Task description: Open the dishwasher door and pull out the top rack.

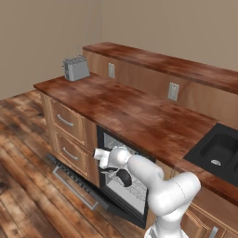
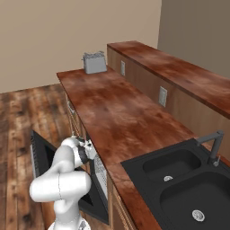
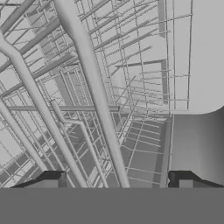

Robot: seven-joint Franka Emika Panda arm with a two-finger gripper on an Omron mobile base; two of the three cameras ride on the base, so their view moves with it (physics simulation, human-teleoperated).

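The dishwasher door [image 1: 76, 183] hangs open below the countertop [image 1: 139, 114], silver handle seen from the left base view. In the hand view the gripper [image 3: 118, 181] stands open, a thick wire of the top rack [image 3: 94, 94] running between its fingertips [image 3: 54, 179].

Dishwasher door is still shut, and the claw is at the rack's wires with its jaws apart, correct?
Not quite. The dishwasher door is already folded down open, as the left base view shows. The claw is indeed at the top rack wires, jaws apart.
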